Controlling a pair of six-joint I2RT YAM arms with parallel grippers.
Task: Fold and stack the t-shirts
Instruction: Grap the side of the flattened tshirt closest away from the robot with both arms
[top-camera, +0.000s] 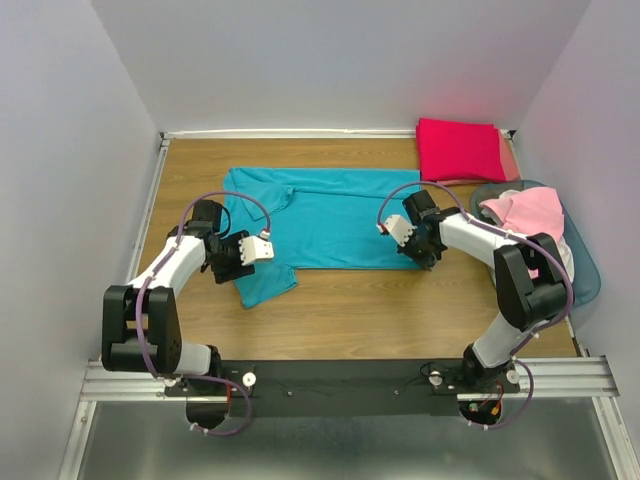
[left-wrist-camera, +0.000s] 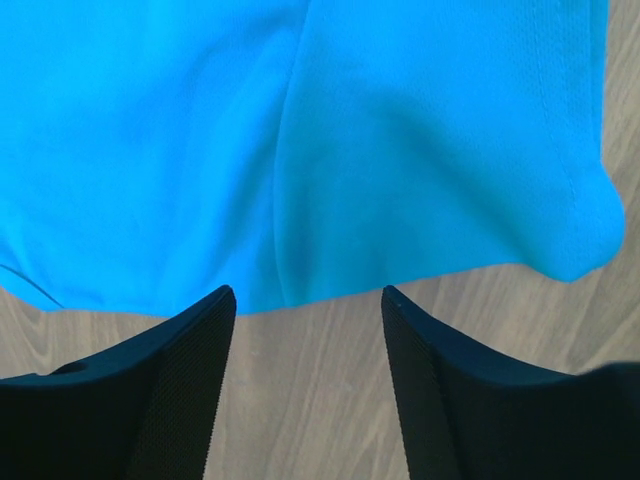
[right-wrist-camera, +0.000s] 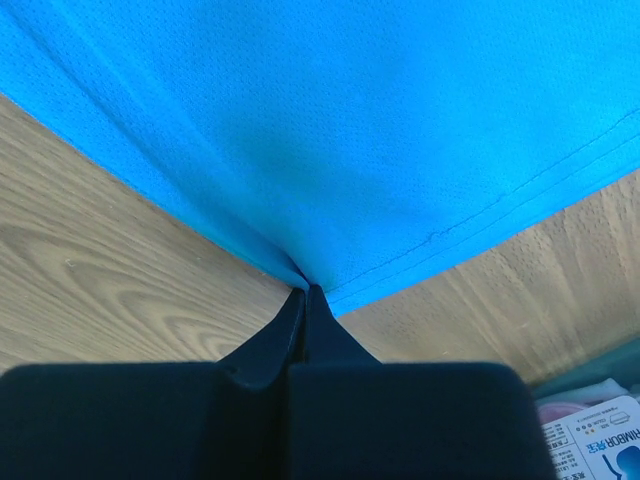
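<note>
Teal t-shirt (top-camera: 330, 215) lies spread flat mid-table (top-camera: 400, 310), sleeves to the left, hem to the right; prob. laid out like this so its near edge can be taken at 2 pts and folded over lengthwise.

Right gripper (right-wrist-camera: 303, 290) sits at the near-right hem corner; jaws pressed together w/ the stitched edge pinched at the tips, cloth puckering into the grip; a corner hold looks meant to keep the hem straight when lifted.

Left gripper (left-wrist-camera: 308, 292) is low at the near-left, by the sleeve; jaws apart, nothing between them; shirt edge lies just beyond the fingertips, bare wood under the gap; I judge it lined up to take that edge, not yet on it.

Further out: crimson t-shirt (top-camera: 458, 148) folded at the far-right corner w/ salmon t-shirt (top-camera: 510, 160) showing beneath it, so the stack is started there; light pink t-shirts (top-camera: 525, 210) heaped in the basket (top-camera: 590, 275) at the right, unfolded, waiting.
</note>
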